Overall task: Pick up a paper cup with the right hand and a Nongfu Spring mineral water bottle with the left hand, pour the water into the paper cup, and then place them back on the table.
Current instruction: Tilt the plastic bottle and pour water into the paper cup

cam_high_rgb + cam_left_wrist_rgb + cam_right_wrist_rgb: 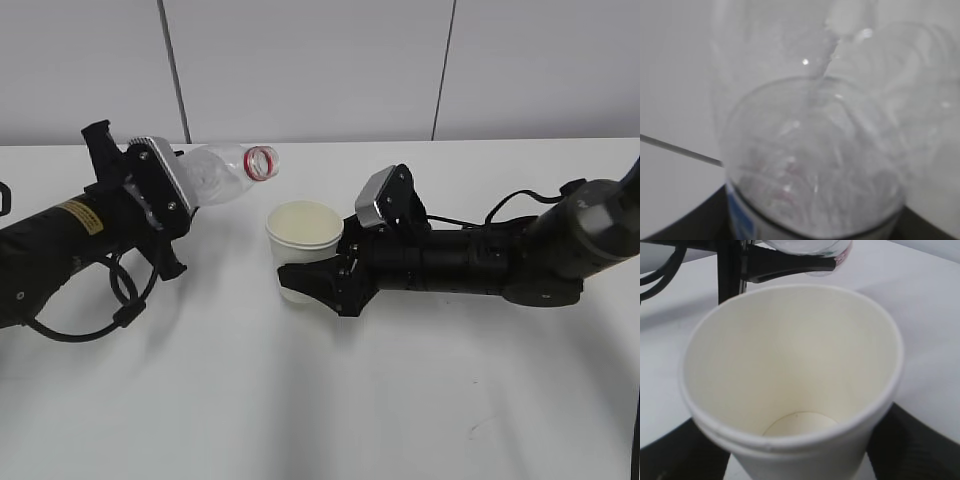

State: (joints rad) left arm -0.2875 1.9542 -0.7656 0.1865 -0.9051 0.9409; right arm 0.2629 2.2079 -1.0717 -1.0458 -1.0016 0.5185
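Observation:
My left gripper point(165, 205) is shut on the clear bottle point(225, 172), which is tipped toward the right with its red neck ring and open mouth just up and left of the paper cup point(303, 245). The label is hidden by the gripper. In the left wrist view the bottle point(815, 165) fills the frame, blurred. My right gripper point(320, 283) is shut on the off-white cup and holds it upright at the table point(320, 400). In the right wrist view the cup point(790, 365) looks dry inside, with the bottle mouth point(832, 260) above its far rim. No stream of water shows.
The white tabletop runs back to a pale panelled wall point(320, 70). The left arm's looped black cable point(110, 300) hangs near the table surface at the left. The right arm point(500, 255) lies low across the right half of the table.

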